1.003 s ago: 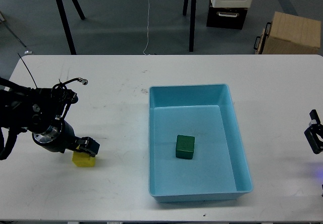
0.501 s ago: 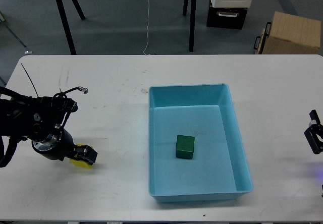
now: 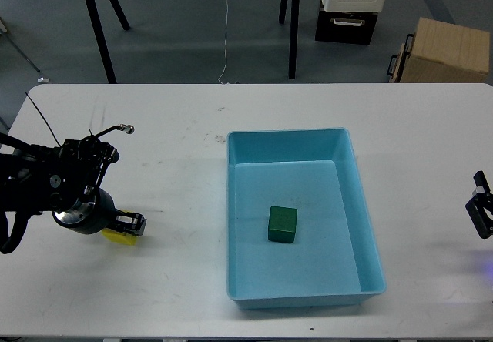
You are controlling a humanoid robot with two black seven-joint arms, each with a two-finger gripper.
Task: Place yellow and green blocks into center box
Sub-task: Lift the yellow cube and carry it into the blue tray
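The dark green block [image 3: 283,224] lies inside the light-blue center box [image 3: 293,139], near its middle. The yellow block [image 3: 119,236] sits on the white table, left of the box, mostly hidden under my left gripper [image 3: 129,223]. That gripper is low over the block, touching it; it is dark and small, so I cannot tell how its fingers stand. My right gripper [image 3: 481,211] hovers at the right edge of the view, away from both blocks, and its fingers are unclear.
The white table [image 3: 177,149] spans the view. On the floor behind it stand black stand legs [image 3: 293,26], a black-and-white crate [image 3: 350,3] and a brown cardboard box [image 3: 443,49]. A thin cable [image 3: 108,130] loops up from my left arm.
My left gripper has shifted a little left and now covers more of the yellow block, which sits slightly further left. My right gripper has shifted slightly. The green block has not moved.
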